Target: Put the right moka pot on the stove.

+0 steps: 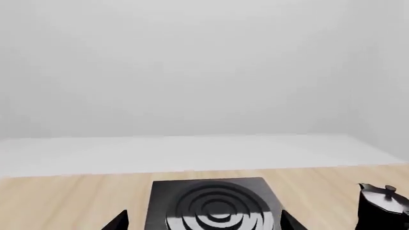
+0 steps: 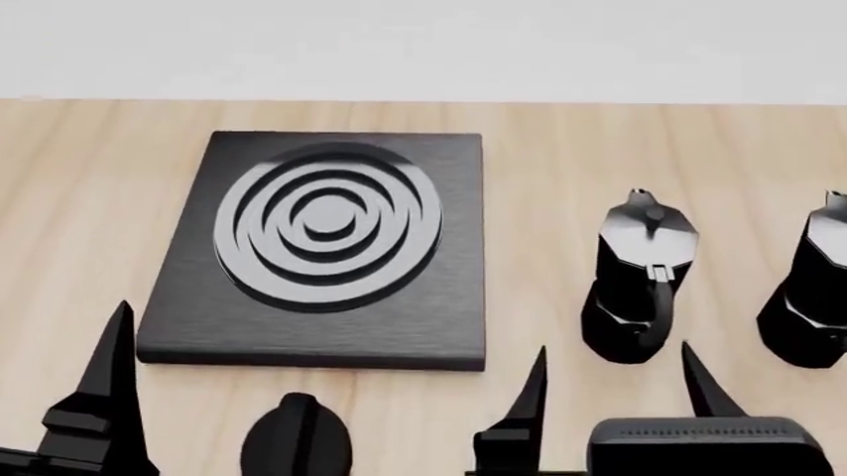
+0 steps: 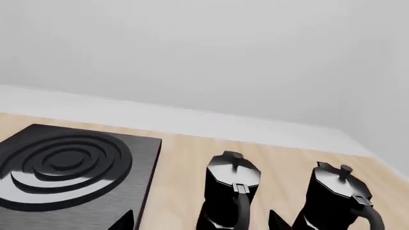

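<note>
The right moka pot [image 2: 810, 288], glossy black and faceted, stands upright on the wooden top at the head view's right edge, partly cut off; the right wrist view shows it [image 3: 335, 196] too. A look-alike pot [image 2: 642, 283] stands just left of it. My right gripper [image 2: 616, 382] is open, its fingers on either side of the look-alike pot [image 3: 230, 191] and just short of it, holding nothing. The stove [image 2: 317, 243], a dark slab with a ringed burner, lies to the left. My left gripper [image 1: 204, 223] is open and empty in front of the stove [image 1: 214, 206].
A black oval knob [image 2: 298, 436] sits on the wooden table [image 2: 556, 159] in front of the stove. A pale wall runs along the table's far edge. One moka pot [image 1: 383, 206] shows at the edge of the left wrist view.
</note>
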